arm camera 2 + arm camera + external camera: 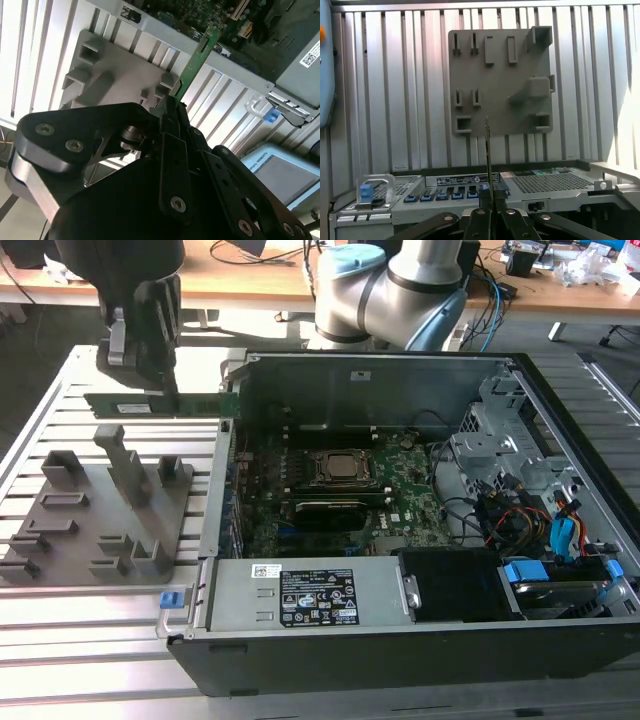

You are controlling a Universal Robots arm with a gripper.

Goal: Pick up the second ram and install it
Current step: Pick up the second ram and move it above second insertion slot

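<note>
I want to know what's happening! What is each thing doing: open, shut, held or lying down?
Slim green ram stick: held in the air, not installed.
Black gripper: shut on the ram stick.
Black computer case: side open.
Grey plastic holder plate: lying flat.

Little print is clear enough to read: a black label (318, 605) and white sticker (267, 571) sit on the power supply (378, 585), a white label (130, 406) on the ram (200, 401), a dark label strip (467, 179) on the case (550, 184), and grey lettering (270, 159) with the word 'ROBOTS' on the pendant (282, 176).
</note>
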